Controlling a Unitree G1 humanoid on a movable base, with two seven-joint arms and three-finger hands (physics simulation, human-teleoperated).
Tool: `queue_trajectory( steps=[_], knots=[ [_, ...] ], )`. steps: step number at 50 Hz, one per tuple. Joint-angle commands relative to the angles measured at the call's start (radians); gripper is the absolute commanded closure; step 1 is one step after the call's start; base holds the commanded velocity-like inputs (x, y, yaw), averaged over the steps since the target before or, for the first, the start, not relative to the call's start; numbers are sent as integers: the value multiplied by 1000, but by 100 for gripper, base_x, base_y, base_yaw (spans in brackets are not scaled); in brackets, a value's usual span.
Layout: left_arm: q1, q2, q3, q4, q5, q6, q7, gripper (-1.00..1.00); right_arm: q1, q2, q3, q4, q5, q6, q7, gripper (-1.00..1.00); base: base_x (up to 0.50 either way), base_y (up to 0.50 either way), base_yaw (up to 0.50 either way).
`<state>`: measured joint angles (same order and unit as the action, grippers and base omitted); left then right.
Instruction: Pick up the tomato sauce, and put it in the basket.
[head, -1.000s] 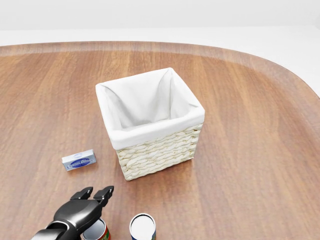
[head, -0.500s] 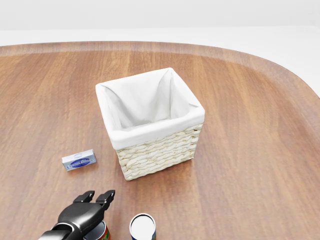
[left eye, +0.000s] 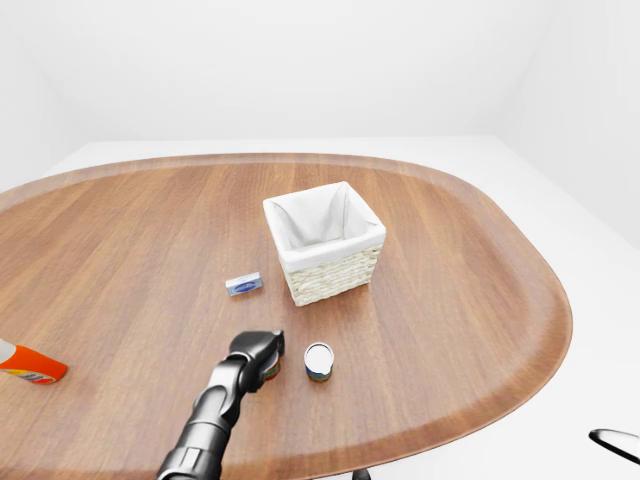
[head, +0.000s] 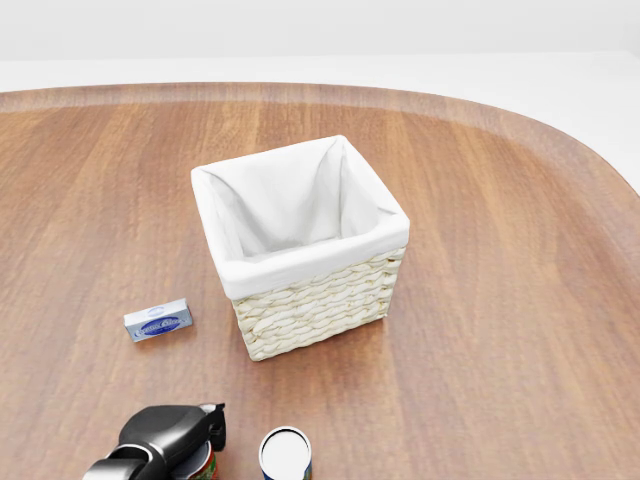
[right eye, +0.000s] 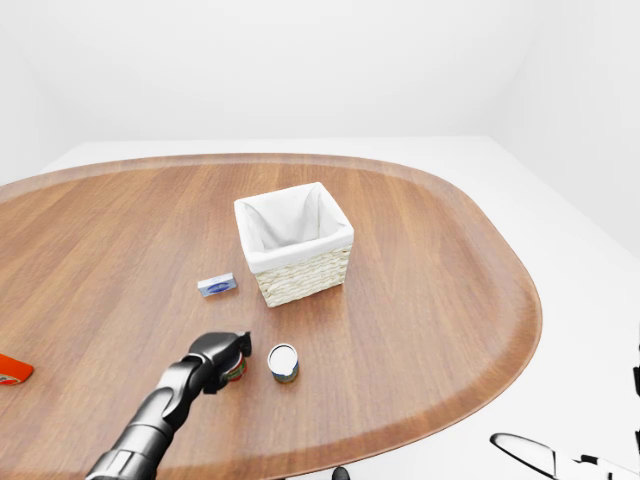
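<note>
The tomato sauce can stands upright on the wooden table at the bottom left of the head view, mostly hidden under the robot's left hand; only a strip of its red label and part of its rim show. In the right-eye view the same can peeks out at the right of the hand, low and left of centre. The left hand sits on top of the can with its dark fingers curled down over the can's upper edge. They appear closed round it, with the can resting on the table rather than lifted.

Just to the right of the tomato sauce, apart from it by a narrow gap, a second can stands upright, with a pale lid and a blue-green label. Above both cans, near the centre of the head view, sits the basket, a square woven one with a white cloth lining, open at the top and turned slightly askew to the frame. To the left of the basket a small blue and white box lies flat on the wood.

At the far left edge of the left-eye view an orange and white object lies on the table, cut off by the frame. The right hand cannot be made out in any view.
</note>
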<state>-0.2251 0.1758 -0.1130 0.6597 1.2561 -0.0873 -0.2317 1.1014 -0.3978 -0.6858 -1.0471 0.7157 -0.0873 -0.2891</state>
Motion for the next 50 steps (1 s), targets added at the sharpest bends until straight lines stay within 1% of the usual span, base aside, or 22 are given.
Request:
queue_trajectory(
  steps=[1, 13, 19, 21, 23, 27, 29, 31, 35, 36, 37, 38, 39, 40, 41, 42, 43, 44, 45, 46, 47, 50],
  knots=[
    [-5, 0, -5, 34, -11, 0, 5, 100, -11, 8, 5, 0, -6, 0, 8, -100, 0, 0, 0],
    [-9, 1, -5, 41, -15, 0, 8, 100, -8, 9, 14, 0, -13, 0, 6, -100, 0, 0, 0],
    [4, 5, 10, -36, -34, 0, -25, 100, -24, 14, 18, 0, -18, 0, 12, -100, 0, 0, 0],
    [23, 6, 29, -115, -60, 0, -64, 100, -21, 19, 13, 0, -9, 0, 19, -100, 0, 0, 0],
    [35, 6, 47, -186, -85, 0, -82, 100, -20, 14, 8, 0, -4, 0, 15, -100, 0, 0, 0],
    [5, 1, 73, -225, -114, 0, -53, 100, -24, 12, 9, 0, -8, 0, 13, -100, 0, 0, 0],
    [1, -6, 107, -330, -161, 0, -80, 100, -22, 12, 0, 0, 2, 0, 15, -100, 0, 0, 0],
    [12, -3, 116, -408, -188, 0, -112, 100, -19, 5, -2, 0, 3, 0, 10, -100, 0, 0, 0],
    [25, -5, 137, -540, -228, 0, -153, 100, -19, 1, 0, 0, 0, 0, 5, -100, 0, 0, 0],
    [41, -7, 151, -631, -249, 0, -194, 100, -19, 3, -3, 0, 2, 0, 8, -100, 0, 0, 0],
    [43, -7, 150, -641, -251, 0, -198, 100, -23, 6, -3, 0, 3, 0, 11, -100, 0, 0, 0],
    [50, -10, 161, -709, -260, 0, -219, 100, -28, 8, -3, 0, 3, 0, 13, -100, 0, 0, 0],
    [52, -9, 160, -716, -262, 1, -221, 100, -30, 9, -4, 0, 4, 0, 15, -100, 0, 0, 0],
    [64, -15, 174, -811, -281, 22, -259, 100, -30, 10, -5, 0, 4, 0, 16, -100, 0, 0, 0],
    [66, -19, 178, -845, -284, 40, -272, 100, -32, 9, -5, 0, 3, 0, 15, -100, 0, 0, 0],
    [72, -17, 180, -885, -282, 48, -285, 100, -35, 10, -4, 0, 1, 0, 15, -100, 0, 0, 0],
    [80, -21, 186, -942, -288, 65, -308, 100, -34, 10, -5, 0, 2, 0, 16, -100, 0, 0, 0],
    [83, -33, 193, -1017, -302, 93, -341, 100, -27, 6, -7, 0, 4, 0, 12, -100, 0, 0, 0],
    [84, -31, 194, -1045, -298, 101, -345, 100, -24, 5, -6, 0, 4, 0, 11, -100, 0, 0, 0],
    [80, -41, 199, -1089, -315, 128, -375, 100, -24, 6, -4, 0, 2, 0, 11, -100, 0, 0, 0],
    [77, -45, 200, -1108, -325, 146, -389, 100, -25, 7, -4, 0, 1, 0, 12, -100, 0, 0, 0],
    [55, -49, 199, -1153, -346, 172, -389, 100, -20, 2, -3, 0, -1, 0, 6, -100, 0, 0, 0]
  ],
)
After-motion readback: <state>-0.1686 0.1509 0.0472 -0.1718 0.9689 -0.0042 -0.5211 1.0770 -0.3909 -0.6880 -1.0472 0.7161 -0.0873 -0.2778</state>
